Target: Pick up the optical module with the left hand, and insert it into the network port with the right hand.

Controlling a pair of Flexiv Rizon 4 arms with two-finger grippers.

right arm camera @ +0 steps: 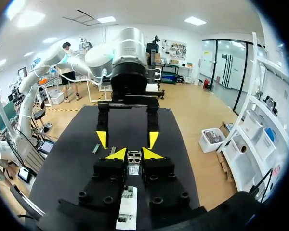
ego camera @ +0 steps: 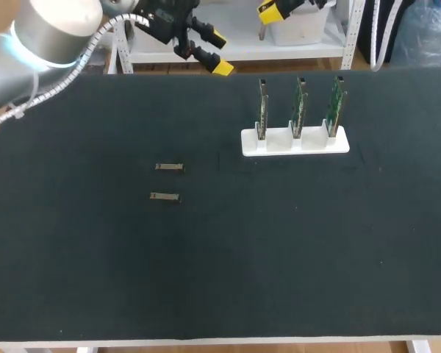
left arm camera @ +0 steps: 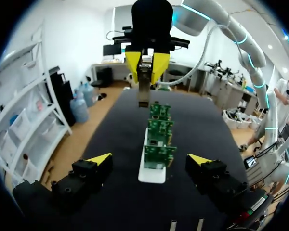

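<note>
The left arm [ego camera: 29,44] comes in over the far left corner of the dark surface [ego camera: 279,257]. The left gripper [ego camera: 219,53] hangs in the air near the far edge. Its fingers [left arm camera: 100,160] are spread wide, with nothing between them.

A bit left of the middle of the surface lie two loose modules, the far module [ego camera: 170,168] and the near module [ego camera: 165,196]. They are small, thin and grey. Both lie flat, side by side and a little apart. The long side of each one runs left to right across the surface, so they line up with each other. I cannot tell which end is the front.

To the right of them, well apart, a white stand [ego camera: 294,143] sits close to the far edge. Three green boards [ego camera: 299,107] stand upright in its slots, in a row that goes left to right.

The right gripper [right arm camera: 134,155] is up in the air above the stand. Its fingers [right arm camera: 116,154] pinch a third module [left arm camera: 143,91] from both sides. The long side of this module runs across the fingers. It sticks out below their yellow tips and points down toward the boards. The two grippers face each other, well apart.
</note>
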